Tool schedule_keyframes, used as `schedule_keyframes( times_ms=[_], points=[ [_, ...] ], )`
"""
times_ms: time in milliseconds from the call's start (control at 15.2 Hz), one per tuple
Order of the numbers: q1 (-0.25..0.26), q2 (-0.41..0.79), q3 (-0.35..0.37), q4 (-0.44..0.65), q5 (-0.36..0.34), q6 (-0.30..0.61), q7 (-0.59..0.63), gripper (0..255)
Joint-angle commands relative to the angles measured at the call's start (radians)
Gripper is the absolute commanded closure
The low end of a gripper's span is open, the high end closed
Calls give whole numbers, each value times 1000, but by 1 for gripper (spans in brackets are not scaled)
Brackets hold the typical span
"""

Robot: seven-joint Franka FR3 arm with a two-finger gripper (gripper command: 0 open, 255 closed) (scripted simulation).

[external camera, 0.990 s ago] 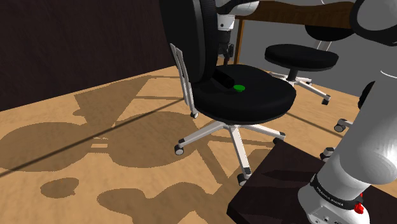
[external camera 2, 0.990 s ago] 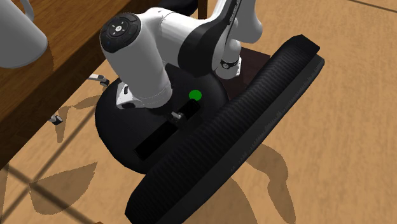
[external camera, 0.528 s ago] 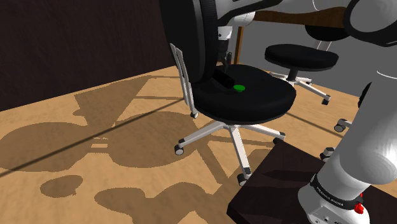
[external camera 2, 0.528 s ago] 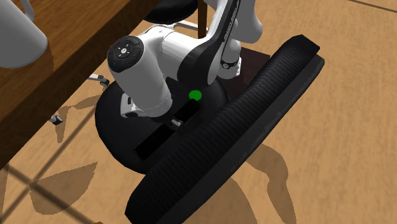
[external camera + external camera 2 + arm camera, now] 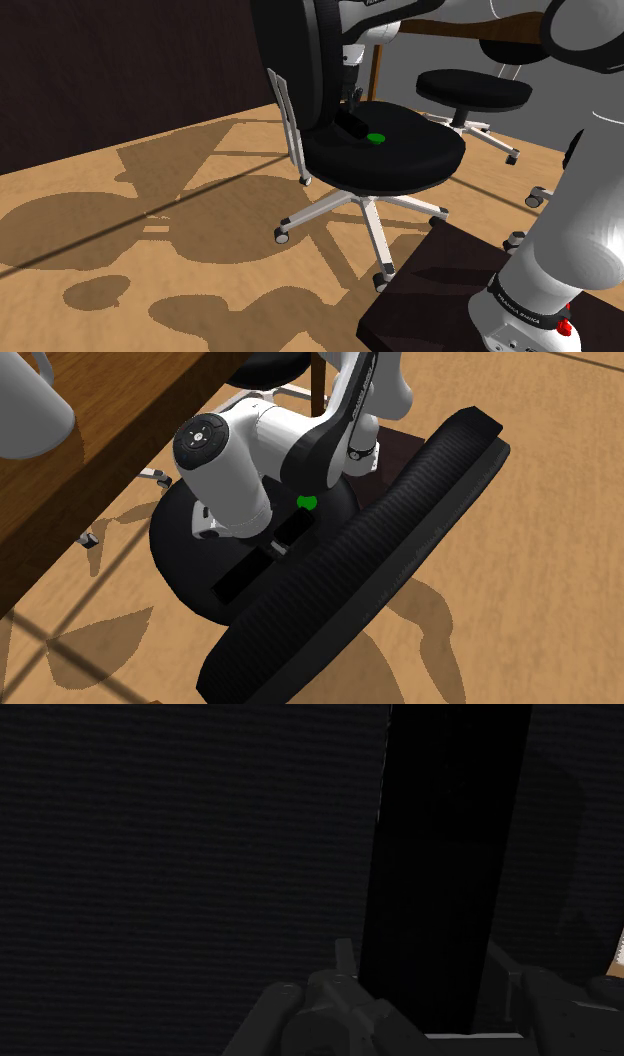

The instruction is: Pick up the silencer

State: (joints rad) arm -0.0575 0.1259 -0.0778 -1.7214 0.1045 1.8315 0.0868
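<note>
Wrist view: gripper point(image 5: 425, 1004) open, jaws apart either side of black silencer point(image 5: 450, 854) — lying along rear of office chair seat point(image 5: 420, 160). Approach judged complete; closing and lifting outstanding — nothing held.

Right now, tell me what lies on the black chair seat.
A long black silencer and a green marker lie on the seat. The open gripper straddles the silencer, and the arm covers part of it in the second exterior view.

A black office chair point(image 5: 405, 165) with white legs stands on the wooden floor point(image 5: 150, 240), a small green spot point(image 5: 376, 138) on its seat; a black stool point(image 5: 472, 90) stands beyond it, near a wooden bench point(image 5: 100, 452)
</note>
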Motion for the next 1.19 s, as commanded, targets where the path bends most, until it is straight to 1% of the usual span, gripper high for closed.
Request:
schedule_keyframes(
  times_ms=[0, 198, 1122],
  points=[
    [0, 0, 0, 0, 0, 0, 0, 255],
    [-1, 0, -1, 0, 0, 0, -2, 255],
    [-4, 8, -2, 198, -3, -190, 13, 255]
  ],
)
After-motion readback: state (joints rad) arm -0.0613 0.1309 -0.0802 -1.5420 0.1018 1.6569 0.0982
